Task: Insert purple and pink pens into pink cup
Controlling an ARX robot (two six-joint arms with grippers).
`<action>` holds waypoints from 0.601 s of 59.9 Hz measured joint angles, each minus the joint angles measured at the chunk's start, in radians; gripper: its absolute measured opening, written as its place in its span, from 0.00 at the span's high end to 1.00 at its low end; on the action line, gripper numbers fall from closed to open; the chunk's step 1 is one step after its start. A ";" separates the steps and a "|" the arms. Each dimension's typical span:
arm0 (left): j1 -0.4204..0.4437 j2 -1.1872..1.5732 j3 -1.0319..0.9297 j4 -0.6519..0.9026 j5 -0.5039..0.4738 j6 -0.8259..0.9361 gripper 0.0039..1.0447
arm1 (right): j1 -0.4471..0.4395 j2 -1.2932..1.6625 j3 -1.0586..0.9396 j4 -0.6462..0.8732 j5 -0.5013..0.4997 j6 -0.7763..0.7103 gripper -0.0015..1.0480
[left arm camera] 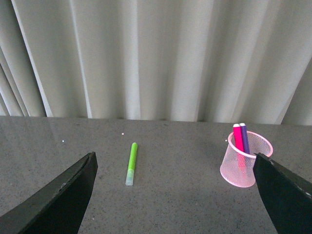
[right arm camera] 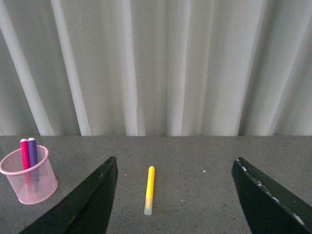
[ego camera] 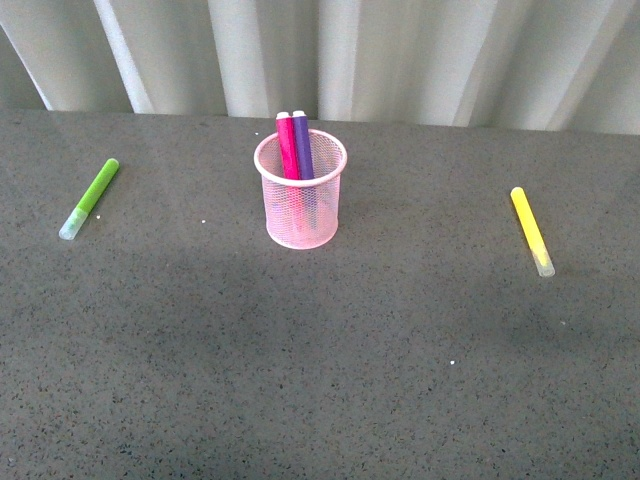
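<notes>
a dark grey speckled table (ego camera: 320, 380) ran across the frame, backed by pale pleated curtains (ego camera: 400, 50) along the top edge. the pink cup (ego camera: 300, 195), a wire-mesh holder, stood upright just left of centre in the upper half of the front view. inside it, the pink pen (ego camera: 288, 148) and the purple pen (ego camera: 302, 146) stood side by side, touching, leaning toward the far rim with their ends above it; the pink one lay to the left. at the left edge, well apart from the cup, a lime-green marker (ego camera: 90, 198) lay flat on the table. at the right edge, a yellow marker (ego camera: 532, 230) lay likewise. neither arm showed in the front view. in the left wrist view the left gripper (left arm camera: 173, 195) was spread wide and empty, its dark fingers (left arm camera: 63, 200) at the lower corners. the right gripper (right arm camera: 178, 200) was less wide, holding nothing, framing the yellow marker.
</notes>
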 joint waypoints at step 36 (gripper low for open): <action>0.000 0.000 0.000 0.000 0.000 0.000 0.06 | 0.000 0.000 0.000 0.000 0.000 0.001 0.07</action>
